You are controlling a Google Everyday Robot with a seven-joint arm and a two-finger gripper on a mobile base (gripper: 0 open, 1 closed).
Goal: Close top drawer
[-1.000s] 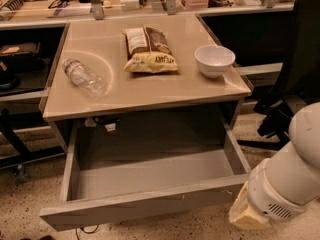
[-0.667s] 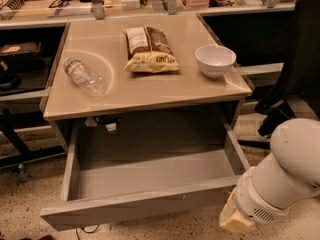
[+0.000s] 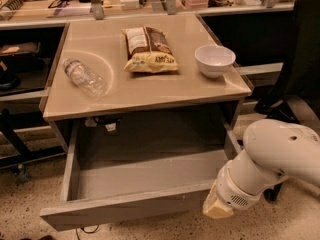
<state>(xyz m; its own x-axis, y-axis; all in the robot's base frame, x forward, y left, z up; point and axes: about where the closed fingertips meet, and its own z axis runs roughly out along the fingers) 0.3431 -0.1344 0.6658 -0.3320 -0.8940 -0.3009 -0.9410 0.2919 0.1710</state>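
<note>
nearest me, the top drawer [image 3: 125, 210] stands pulled far out from under the desk [image 3: 150, 98], open side up, its front panel toward 6 o'clock and its long axis running 9 to 3. it is a deep, plain grey box with a flat front. at 5 o'clock the end effector [image 3: 218, 210] sits just beside the right end of that front; how far open it is i cannot tell. further back on the desk lie a water bottle [image 3: 84, 77] at 10 o'clock, a snack bag [image 3: 149, 50] at 12 and a white bowl [image 3: 214, 60] at 2.
</note>
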